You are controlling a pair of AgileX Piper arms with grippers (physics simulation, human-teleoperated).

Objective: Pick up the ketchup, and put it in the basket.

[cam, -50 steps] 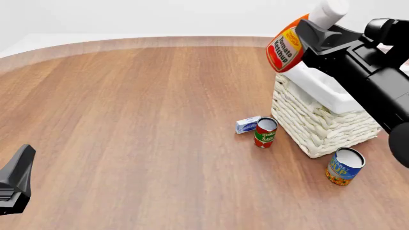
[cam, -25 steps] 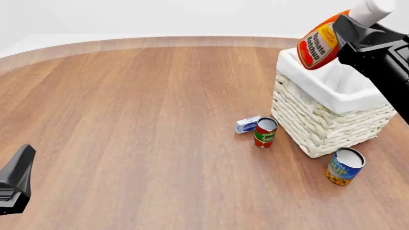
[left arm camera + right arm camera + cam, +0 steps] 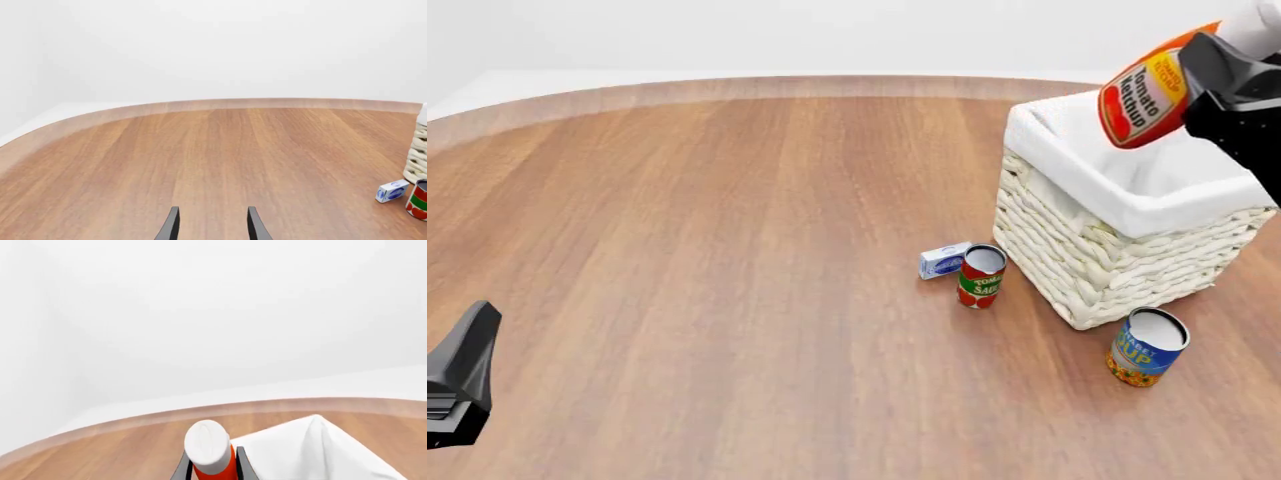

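Right tool (image 3: pixel 212 467) is clamped on the red-orange plastic ketchup squeeze bottle (image 3: pixel 1145 88), which sits tilted between its fingers, hanging over the big cream woven wicker basket (image 3: pixel 1094 255) with the white liner. Compared to half a second back, the bottle has slid further right, more over the basket's opening. Left tool (image 3: pixel 212 225) sits with jaws apart, holding nothing, low over the wooden surface (image 3: pixel 721 250).

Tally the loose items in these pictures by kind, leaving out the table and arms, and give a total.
Squeeze bottles: 1, the ketchup
Cans: 2, the red-green can and the blue-yellow can
Small boxes: 1, the blue-white box
Baskets: 1, the basket
Total: 5
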